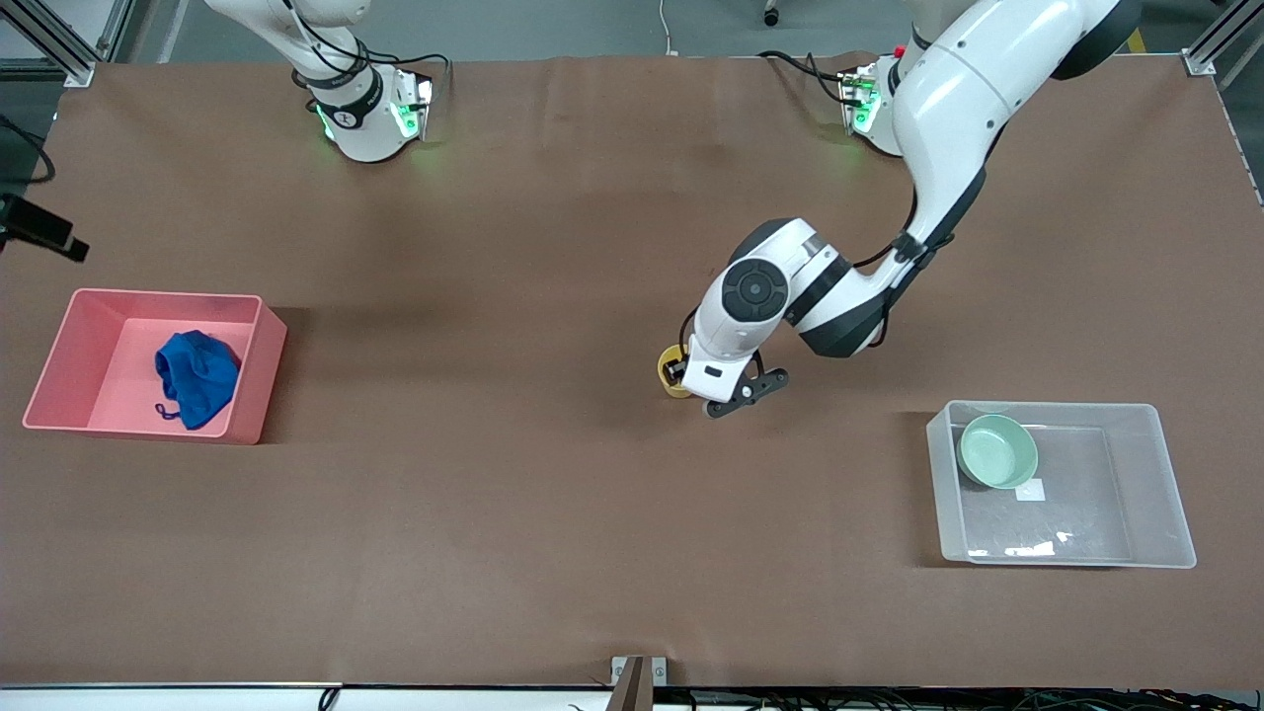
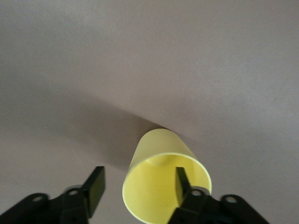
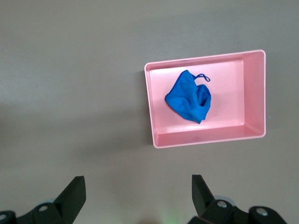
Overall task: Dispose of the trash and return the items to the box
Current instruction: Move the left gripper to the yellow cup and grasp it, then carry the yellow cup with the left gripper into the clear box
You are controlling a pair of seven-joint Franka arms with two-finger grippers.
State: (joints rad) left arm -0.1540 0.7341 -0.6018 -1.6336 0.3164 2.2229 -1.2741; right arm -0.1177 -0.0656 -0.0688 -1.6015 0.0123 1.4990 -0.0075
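Observation:
The yellow cup (image 1: 672, 373) stands on the brown table near its middle, and it also shows in the left wrist view (image 2: 163, 186). My left gripper (image 1: 681, 379) is down at the cup and open (image 2: 138, 183), with one finger inside the cup and the other outside its wall, not closed on it. The mint-green bowl (image 1: 999, 451) lies in the clear box (image 1: 1160, 494). The blue fabric wad (image 1: 197, 377) lies in the pink bin (image 1: 59, 355). My right gripper (image 3: 138, 186) is open and empty, high over the table, with the wad (image 3: 189, 101) and pink bin (image 3: 254, 93) below it.
The clear box stands toward the left arm's end of the table and the pink bin toward the right arm's end. A black finger of my right gripper shows at the table edge by the pink bin. The right arm is moving.

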